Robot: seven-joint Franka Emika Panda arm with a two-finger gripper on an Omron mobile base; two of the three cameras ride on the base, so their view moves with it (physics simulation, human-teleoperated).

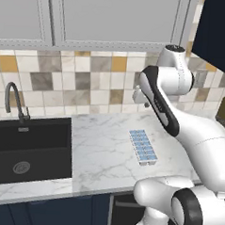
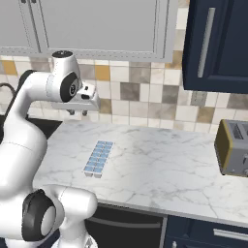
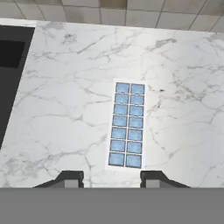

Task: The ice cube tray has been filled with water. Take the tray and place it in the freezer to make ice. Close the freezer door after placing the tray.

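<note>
Hand view, ice cube tray (image 3: 127,124) on counter (image 3: 65,109) (water (image 3: 119,133) in cells)

The ice cube tray (image 1: 142,147) lies flat on the worktop (image 1: 102,151), water (image 3: 127,122) in each of its cells. In the left base view the sink (image 1: 30,144) sits at the tray's nine o'clock, well apart, with the faucet (image 1: 16,101) behind it. In the right base view a toaster (image 2: 233,147) stands at the tray's three o'clock, well apart. The claw (image 2: 80,112) hangs above the worktop, over the tray.
</note>
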